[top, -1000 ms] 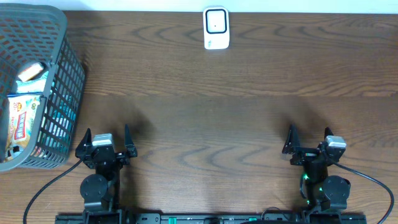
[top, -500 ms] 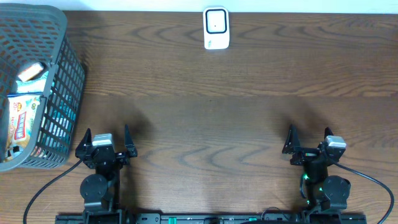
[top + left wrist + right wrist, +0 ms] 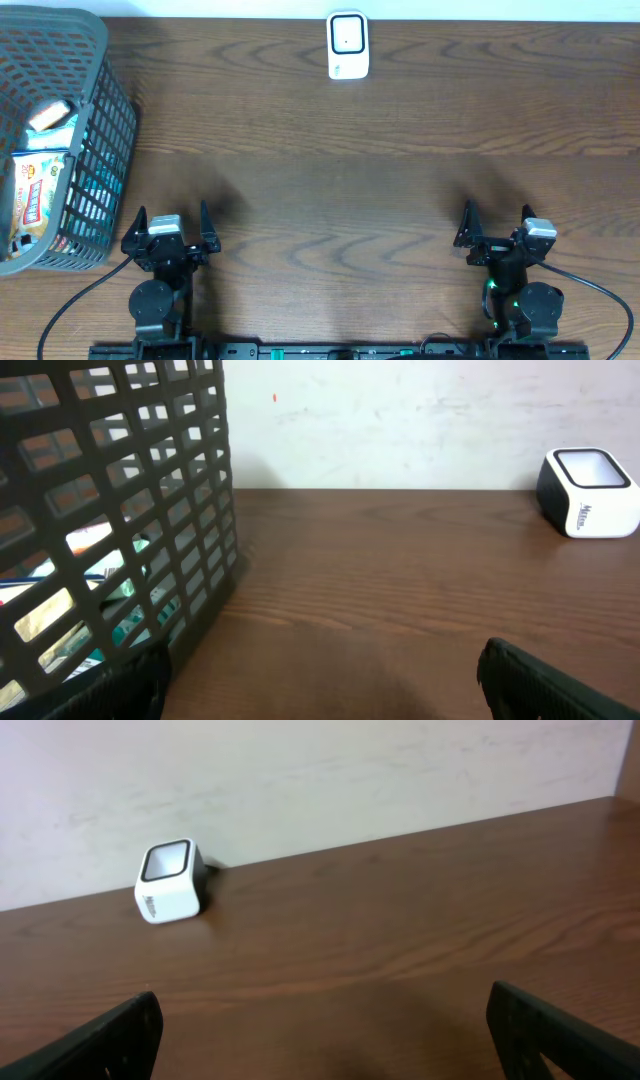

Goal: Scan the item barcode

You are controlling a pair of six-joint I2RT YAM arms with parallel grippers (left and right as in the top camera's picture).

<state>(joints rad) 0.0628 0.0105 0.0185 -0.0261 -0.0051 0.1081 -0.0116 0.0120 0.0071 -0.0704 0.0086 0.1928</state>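
Task not started, by my read; basket (image 3: 105, 120) sits upper left of the overhead frame; left gripper (image 3: 172, 218) lower left and right gripper (image 3: 497, 214) lower right, both spread wide, empty; snack packs (image 3: 35, 190) inside the basket, untouched; scanner (image 3: 348, 45) top centre, nothing presented; pick, carry and scan all remain.

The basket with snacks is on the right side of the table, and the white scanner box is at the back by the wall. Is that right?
Not quite. The overhead view shows the basket on the left side of the table. It does hold snacks, and the white scanner box is at the back by the wall.
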